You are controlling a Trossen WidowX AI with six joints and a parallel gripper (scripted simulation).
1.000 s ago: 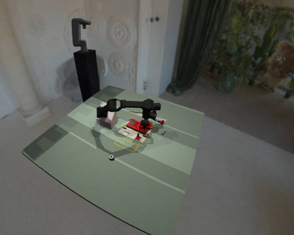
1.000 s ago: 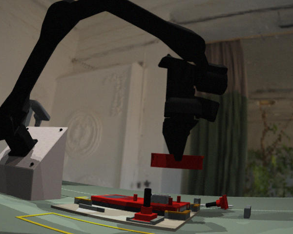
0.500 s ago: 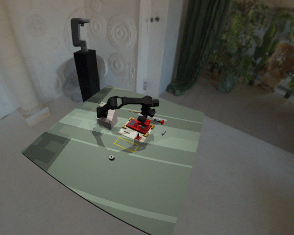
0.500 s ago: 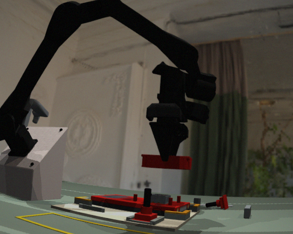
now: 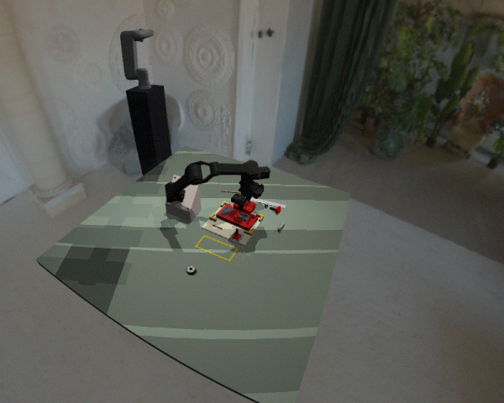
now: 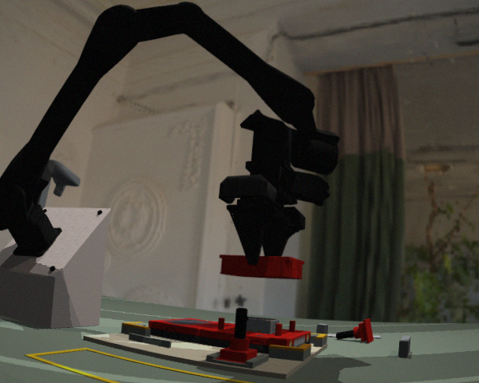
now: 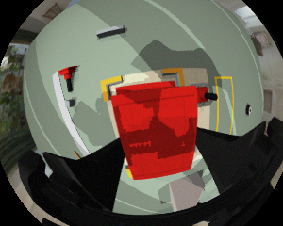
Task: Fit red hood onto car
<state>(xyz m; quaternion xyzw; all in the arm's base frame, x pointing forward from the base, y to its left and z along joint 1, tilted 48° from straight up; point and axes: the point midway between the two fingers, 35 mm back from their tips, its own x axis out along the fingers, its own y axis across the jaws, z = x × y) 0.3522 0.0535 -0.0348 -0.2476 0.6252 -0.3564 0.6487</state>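
The red hood [image 6: 261, 266] is being gripped by the claw [image 6: 261, 257] and held in the air at the centre of the exterior view, well above the car chassis [image 6: 227, 330] that is seated in its jig [image 6: 198, 350] at the lower centre. The carry-and-align step is judged to be in hand. In the wrist view the hood [image 7: 157, 127] is being shown over the yellow jig corners [image 7: 110, 83] (the deck is mostly hidden beneath it). Four short pegs [image 6: 221, 322] are standing clear on the deck. For the next move, the corner holes would need squaring with the pegs, then a straight, level descent toward the bench [image 6: 396, 366].
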